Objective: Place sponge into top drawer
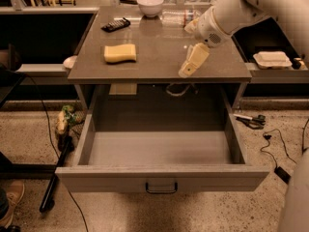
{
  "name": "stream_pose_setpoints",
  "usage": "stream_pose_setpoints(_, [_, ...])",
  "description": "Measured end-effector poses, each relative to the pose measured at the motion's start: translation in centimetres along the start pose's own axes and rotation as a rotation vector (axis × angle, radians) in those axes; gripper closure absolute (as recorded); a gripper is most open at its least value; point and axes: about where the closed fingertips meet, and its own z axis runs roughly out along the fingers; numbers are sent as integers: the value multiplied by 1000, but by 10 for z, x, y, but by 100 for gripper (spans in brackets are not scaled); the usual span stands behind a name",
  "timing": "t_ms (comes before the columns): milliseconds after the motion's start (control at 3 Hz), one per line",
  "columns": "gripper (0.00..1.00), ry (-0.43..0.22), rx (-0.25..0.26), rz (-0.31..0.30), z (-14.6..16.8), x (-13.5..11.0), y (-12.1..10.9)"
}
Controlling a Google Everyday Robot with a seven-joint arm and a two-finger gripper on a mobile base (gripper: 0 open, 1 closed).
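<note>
Camera view. Step: approach, sponge ungrasped.
- Sponge: pale yellow matte foam block with pinched sides, on the smooth grey surface, left.
- Gripper: over the right front, well apart; fully open.
- Top drawer: shallow grey box, pulled open.
- Next: travel left, descend.

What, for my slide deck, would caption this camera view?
Gripper hovers above the table's right side; sponge lies left, top drawer open.

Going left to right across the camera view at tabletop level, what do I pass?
sponge → white bowl → clear bottle → gripper, hanging over the table near its front right edge → white takeaway box. The dark handset overlaps the sponge sideways, so it is left out.
</note>
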Motion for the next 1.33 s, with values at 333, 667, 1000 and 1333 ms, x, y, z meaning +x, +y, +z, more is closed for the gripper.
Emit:
stream_pose_setpoints(333, [0,-89,-25,35,42,-18,-14])
stream_pose_setpoints(667, [0,-154,-31,41,72,-38,-25])
stream_pose_setpoints(1000, [0,-186,-40,14,97,-59,-33])
stream_pose_setpoints(1333, [0,-186,-27,13,120,-72,-44])
